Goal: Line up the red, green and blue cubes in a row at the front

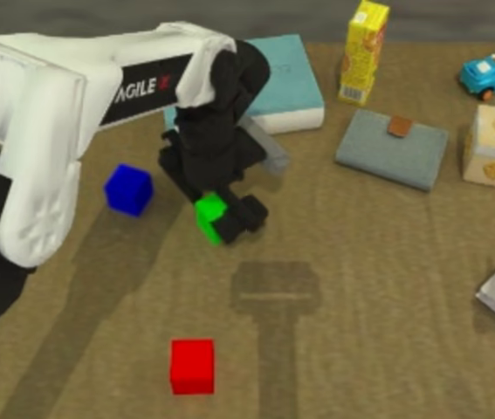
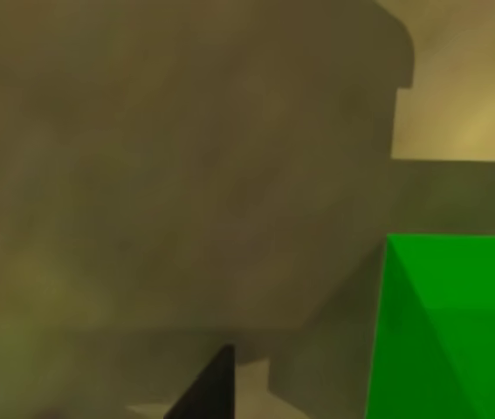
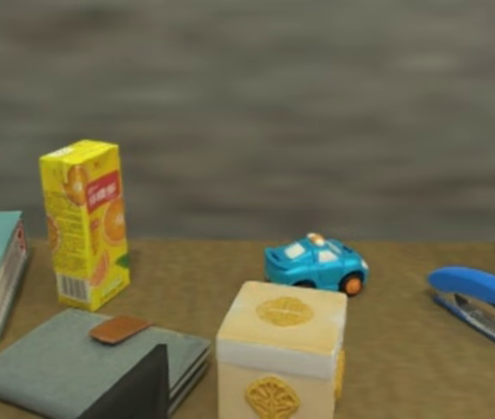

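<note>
Left AgileX arm's black two-finger gripper (image 1: 221, 218) is at the glossy green cube (image 1: 209, 212) mid-table, left of centre. Glossy deep-blue cube (image 1: 128, 189) sits toward the left edge; glossy red cube (image 1: 192, 367) near the front edge.

Green cube (image 1: 210, 210) by the left hand (image 1: 221, 218), blue cube (image 1: 128, 188) left, red cube (image 1: 192, 366) front.

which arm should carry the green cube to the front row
Left. Its hand is already at the green cube, and the red cube waits in front on that side. The right arm is not in the top view.
</note>
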{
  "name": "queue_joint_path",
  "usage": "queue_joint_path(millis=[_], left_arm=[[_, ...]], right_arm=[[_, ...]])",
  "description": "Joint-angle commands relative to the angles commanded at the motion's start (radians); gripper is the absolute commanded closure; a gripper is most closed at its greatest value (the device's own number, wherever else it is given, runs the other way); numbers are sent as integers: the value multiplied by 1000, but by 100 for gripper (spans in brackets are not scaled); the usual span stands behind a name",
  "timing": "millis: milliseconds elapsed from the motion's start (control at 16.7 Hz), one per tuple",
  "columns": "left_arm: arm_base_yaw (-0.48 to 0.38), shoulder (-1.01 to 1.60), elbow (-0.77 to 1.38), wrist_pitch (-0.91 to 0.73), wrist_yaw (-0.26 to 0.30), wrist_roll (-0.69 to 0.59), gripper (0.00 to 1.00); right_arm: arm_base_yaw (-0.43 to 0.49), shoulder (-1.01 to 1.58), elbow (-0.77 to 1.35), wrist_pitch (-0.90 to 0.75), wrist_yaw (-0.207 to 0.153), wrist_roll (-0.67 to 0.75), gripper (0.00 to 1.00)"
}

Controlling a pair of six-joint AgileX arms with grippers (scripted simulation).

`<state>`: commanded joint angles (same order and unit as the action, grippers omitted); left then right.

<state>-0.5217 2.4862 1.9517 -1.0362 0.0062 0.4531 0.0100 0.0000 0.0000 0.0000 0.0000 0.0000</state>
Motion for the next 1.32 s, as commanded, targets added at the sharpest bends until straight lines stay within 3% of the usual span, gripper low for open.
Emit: queue_joint_path(millis=[420, 1020, 1320], left_arm=[[0, 0, 0, 0, 0, 0, 98], [1, -11, 4, -7, 3, -1, 100], [15, -45, 120, -167, -1, -3, 100]], right_arm=[[0, 0, 0, 0, 0, 0, 0], [0, 0, 0, 0, 0, 0, 0], [0, 0, 0, 0, 0, 0, 0]])
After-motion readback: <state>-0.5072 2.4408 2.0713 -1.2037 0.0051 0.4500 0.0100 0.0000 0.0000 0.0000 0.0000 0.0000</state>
